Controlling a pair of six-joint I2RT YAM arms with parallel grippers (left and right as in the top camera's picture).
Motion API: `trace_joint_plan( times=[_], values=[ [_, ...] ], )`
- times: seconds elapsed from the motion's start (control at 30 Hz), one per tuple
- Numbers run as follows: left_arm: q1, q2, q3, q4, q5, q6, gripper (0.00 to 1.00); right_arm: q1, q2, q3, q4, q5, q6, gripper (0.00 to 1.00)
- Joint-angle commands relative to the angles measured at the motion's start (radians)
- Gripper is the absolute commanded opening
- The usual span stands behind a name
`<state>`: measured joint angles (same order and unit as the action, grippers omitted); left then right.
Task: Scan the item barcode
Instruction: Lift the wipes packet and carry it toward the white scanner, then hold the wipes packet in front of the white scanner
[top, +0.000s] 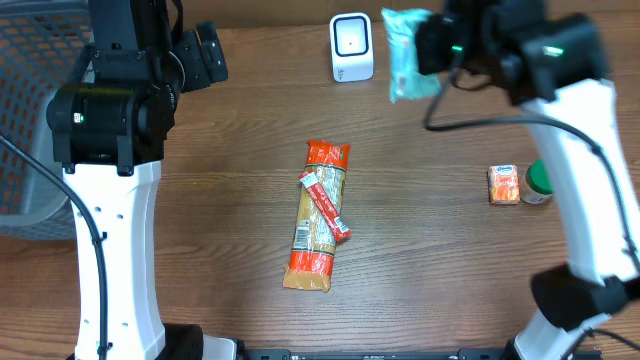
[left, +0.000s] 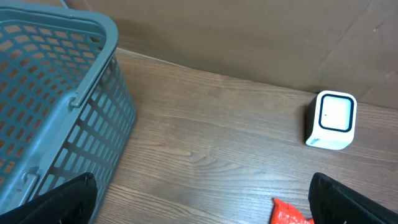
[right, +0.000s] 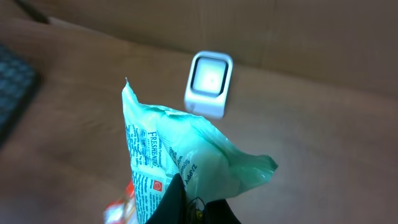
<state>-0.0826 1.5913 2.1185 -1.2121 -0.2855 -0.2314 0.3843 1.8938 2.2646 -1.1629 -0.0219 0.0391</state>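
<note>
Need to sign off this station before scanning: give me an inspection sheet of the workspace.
Surface: brown wooden table, no spills seen.
Job's things: white boxy barcode scanner at the rear; mint-green plastic packet held up beside it.
Clutter: long orange-and-tan packet with a red stick sachet on it; small orange box beside a green-capped bottle.
Grippers: left gripper jaws open, empty; right gripper jaws shut on the packet.
Cables: black cable looping off the right arm.
Surroundings: blue-grey plastic basket at the left; brown wall behind.
</note>
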Motion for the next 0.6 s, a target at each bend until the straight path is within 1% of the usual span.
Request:
trace_joint_plan(
  times=[0.0, 0.2, 0.37, 0.47, 0.57],
  values=[
    [0.004, -0.003, 0.010, 0.000, -0.010, 0.019, 1.00, 0.057, 0.076, 0.026, 0.092, 0.212, -0.086, 0.03],
    [0.004, -0.003, 0.010, 0.000, -0.010, 0.019, 1.00, 0.116, 0.227, 0.026, 0.321, 0.466, -0.234, 0.04],
    [0.004, -0.003, 0.010, 0.000, -0.010, 0.019, 1.00, 0.143, 0.350, 0.026, 0.566, 0.696, -0.369, 0.03],
    [0.004, -0.003, 0.010, 0.000, -0.010, 0.019, 1.00, 0.150, 0.416, 0.026, 0.738, 0.785, -0.402, 0.03],
    [0.004, -0.003, 0.010, 0.000, -0.010, 0.019, 1.00, 0.153, 0.472, 0.026, 0.895, 0.825, -0.418, 0.04]
  ],
)
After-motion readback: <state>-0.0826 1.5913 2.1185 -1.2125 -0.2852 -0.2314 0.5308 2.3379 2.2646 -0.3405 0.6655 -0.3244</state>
